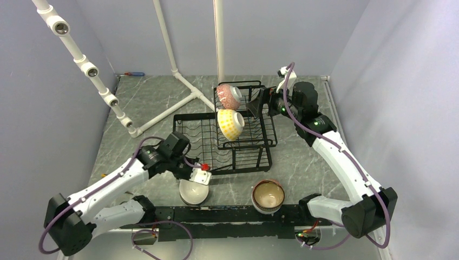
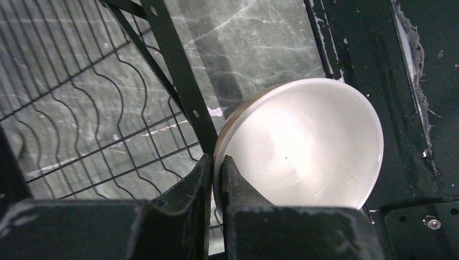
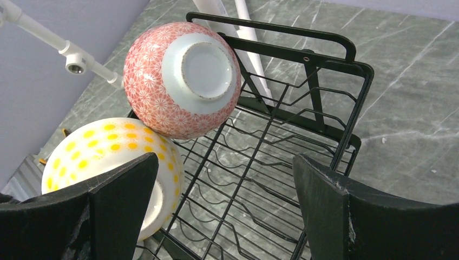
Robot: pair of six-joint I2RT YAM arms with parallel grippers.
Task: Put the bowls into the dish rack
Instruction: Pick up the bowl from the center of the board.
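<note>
The white bowl (image 1: 194, 192) sat mouth-up on the table (image 1: 303, 162), just off the near edge of the dish rack (image 1: 187, 132) and toward that edge's left half, so close that the rack's black frame bar (image 2: 178, 70) ran right beside its rim in the left wrist view. The left gripper (image 1: 201, 172) had come at it from the rack side. Its jaws were clamped across the rim (image 2: 217, 179), one finger inside the bowl and one outside, with only the thin wall between them. From that pinch the body of the bowl stretched away from the rack, toward the arm bases.

To my eye, the coming move turned on this: the bowl would have to rise over the near rail and swing back across it into the lower tray, which lay directly behind the fingers. The left arm was plainly the one to do it.

A stack of brown-rimmed bowls (image 1: 268, 196) waited off the same near edge, further right. Up in the rack's raised basket the pink bowl (image 3: 181, 78) lay on its side with its foot outward, touching the yellow-dotted bowl (image 3: 108, 162) just below it. The right gripper (image 3: 227, 211) hung at the basket's right side, jaws spread wide and holding nothing, well apart from the white bowl.
</note>
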